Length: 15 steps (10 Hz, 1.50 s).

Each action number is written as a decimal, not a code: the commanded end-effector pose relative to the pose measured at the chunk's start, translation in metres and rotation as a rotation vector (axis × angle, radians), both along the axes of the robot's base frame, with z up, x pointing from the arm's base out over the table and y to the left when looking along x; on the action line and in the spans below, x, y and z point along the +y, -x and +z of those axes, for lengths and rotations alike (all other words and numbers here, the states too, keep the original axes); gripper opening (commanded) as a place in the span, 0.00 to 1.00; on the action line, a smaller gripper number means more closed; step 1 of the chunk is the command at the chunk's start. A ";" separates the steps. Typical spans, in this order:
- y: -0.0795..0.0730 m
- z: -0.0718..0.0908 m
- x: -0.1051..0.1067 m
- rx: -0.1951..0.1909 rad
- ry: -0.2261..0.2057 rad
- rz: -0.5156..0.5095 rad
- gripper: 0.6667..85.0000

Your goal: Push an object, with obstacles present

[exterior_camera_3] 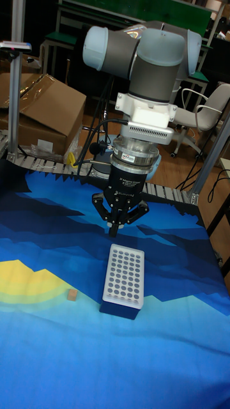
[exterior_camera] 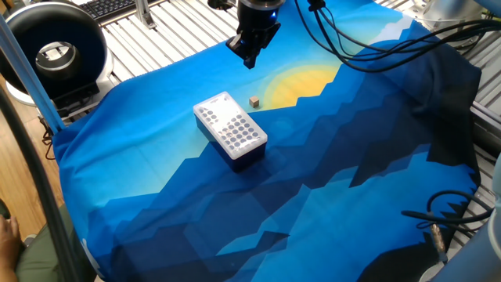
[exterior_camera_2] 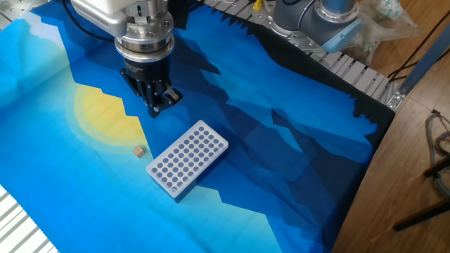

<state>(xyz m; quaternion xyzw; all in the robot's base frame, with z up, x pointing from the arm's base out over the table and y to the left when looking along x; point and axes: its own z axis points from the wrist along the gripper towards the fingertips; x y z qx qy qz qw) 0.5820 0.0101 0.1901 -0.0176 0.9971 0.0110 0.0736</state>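
The object, a tiny tan cube (exterior_camera: 254,101) (exterior_camera_2: 139,150) (exterior_camera_3: 72,294), lies on the blue cloth at the edge of the yellow sun patch. Right beside it stands the obstacle, a box (exterior_camera: 230,129) (exterior_camera_2: 187,166) (exterior_camera_3: 122,278) with a white top full of dark holes and dark blue sides. My gripper (exterior_camera: 250,61) (exterior_camera_2: 155,109) (exterior_camera_3: 117,236) hangs above the cloth behind the box, fingers shut together and holding nothing. It is clear of both the cube and the box.
A blue mountain-print cloth (exterior_camera: 329,180) covers the table. A black round device (exterior_camera: 53,53) sits off the cloth's far left corner. Black cables (exterior_camera: 368,47) trail across the back right. A cardboard box (exterior_camera_3: 45,115) stands behind the table.
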 end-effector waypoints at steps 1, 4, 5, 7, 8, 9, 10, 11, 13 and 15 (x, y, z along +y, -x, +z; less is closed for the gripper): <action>-0.001 0.002 0.002 -0.003 -0.010 -0.003 0.00; -0.002 0.002 0.001 0.000 0.006 0.003 0.00; -0.002 0.003 0.000 0.000 0.008 0.005 0.00; -0.002 0.003 0.000 0.002 0.012 0.011 0.00; -0.002 0.003 -0.002 0.002 0.017 0.014 0.00; -0.002 0.002 -0.002 0.000 0.017 0.015 0.00; -0.003 0.002 -0.002 -0.001 0.017 0.014 0.00; -0.002 0.002 -0.002 -0.001 0.016 0.012 0.00; -0.002 0.002 -0.001 -0.001 0.012 0.011 0.00; -0.002 0.002 -0.001 -0.001 0.012 0.011 0.00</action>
